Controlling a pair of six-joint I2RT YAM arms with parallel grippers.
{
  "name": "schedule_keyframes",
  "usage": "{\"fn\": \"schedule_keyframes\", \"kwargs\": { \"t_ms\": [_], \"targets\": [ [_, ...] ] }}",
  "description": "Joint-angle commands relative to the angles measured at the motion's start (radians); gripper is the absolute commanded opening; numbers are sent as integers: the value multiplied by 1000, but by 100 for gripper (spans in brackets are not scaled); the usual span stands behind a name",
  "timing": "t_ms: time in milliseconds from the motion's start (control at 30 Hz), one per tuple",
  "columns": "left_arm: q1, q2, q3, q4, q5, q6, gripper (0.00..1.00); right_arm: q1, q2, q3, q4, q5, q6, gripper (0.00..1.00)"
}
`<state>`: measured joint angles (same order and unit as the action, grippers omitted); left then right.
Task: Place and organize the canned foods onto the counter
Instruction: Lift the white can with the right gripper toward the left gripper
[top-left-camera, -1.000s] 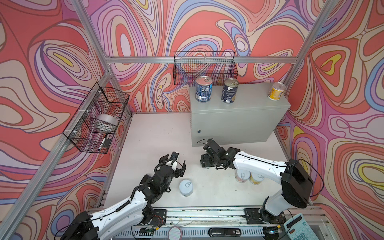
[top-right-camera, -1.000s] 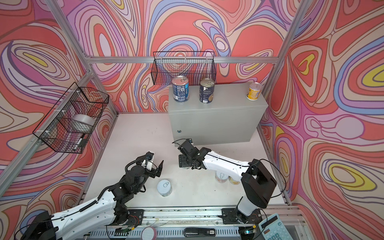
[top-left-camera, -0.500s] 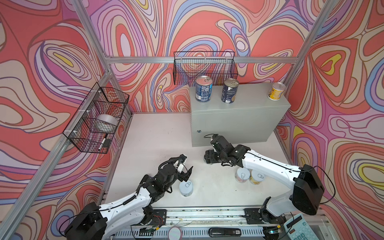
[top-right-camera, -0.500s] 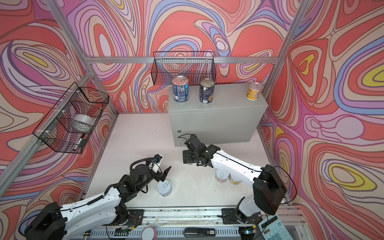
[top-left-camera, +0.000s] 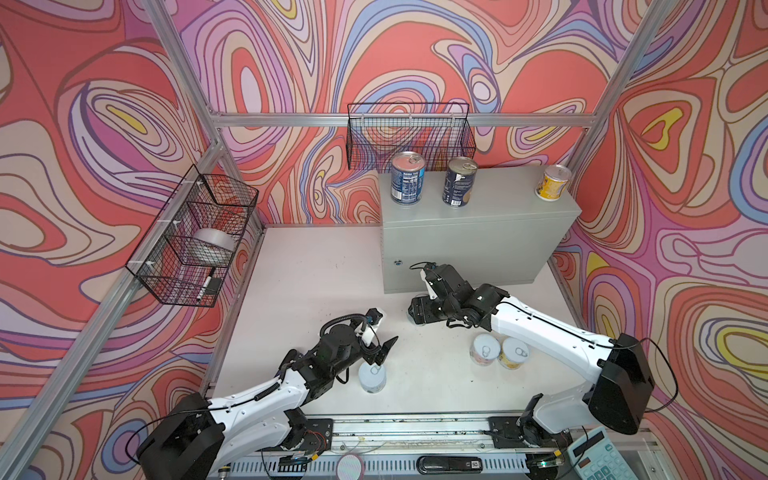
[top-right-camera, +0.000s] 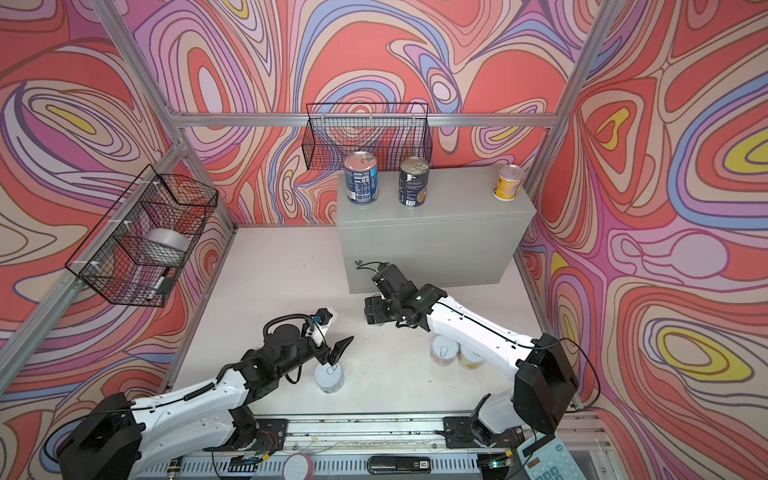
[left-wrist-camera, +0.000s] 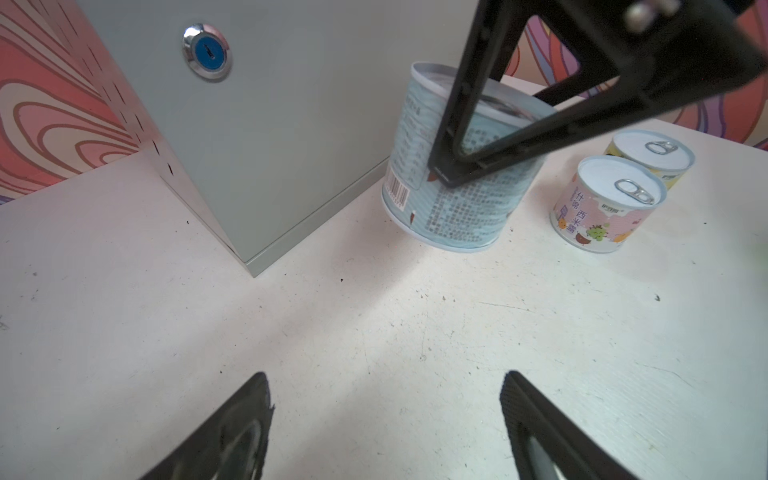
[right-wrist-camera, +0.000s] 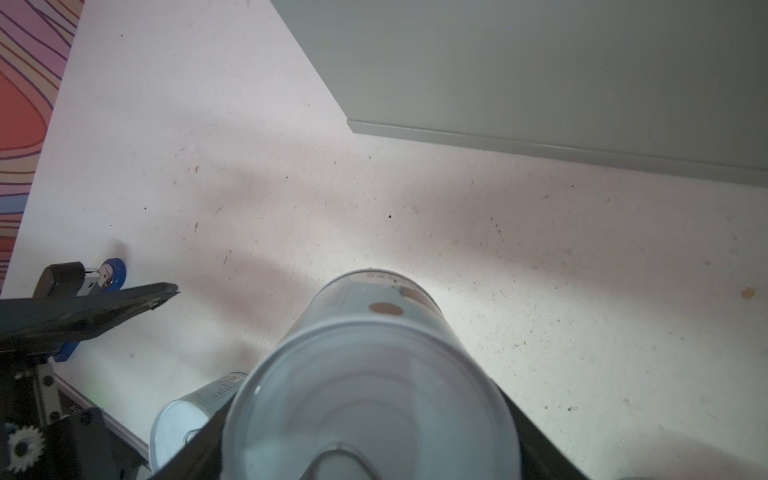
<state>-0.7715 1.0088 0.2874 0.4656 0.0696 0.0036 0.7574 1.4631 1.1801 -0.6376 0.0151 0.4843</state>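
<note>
While the right tool (top-left-camera: 419, 309) clamped a tilted blue can (left-wrist-camera: 457, 216), it was lifted off the desk (top-left-camera: 498, 203); left tool (top-left-camera: 382, 353) jaws were apart.

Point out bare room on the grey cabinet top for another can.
Widest bare patch on the light-grey metal cabinet top: between the right-hand tall dark blue can and the small yellow can at the right end. Narrow bare strip along the front edge. Crowded: left end, with the left-hand tall dark blue can by the black wire basket.
</note>
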Motion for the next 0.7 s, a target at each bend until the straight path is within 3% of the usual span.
{"fn": "schedule_keyframes", "kwargs": {
  "t_ms": [0,167,667],
  "targets": [
    [1,-23,44,5,52,-2,88,-9,25,66,39,-53,-40,75],
    [1,0,77,1,84,2,88,-10,23,84,66,-149,-43,74],
    [1,172,191,114,160,7,89,-12,-61,50,73,-248,-38,73]
  ]
}}
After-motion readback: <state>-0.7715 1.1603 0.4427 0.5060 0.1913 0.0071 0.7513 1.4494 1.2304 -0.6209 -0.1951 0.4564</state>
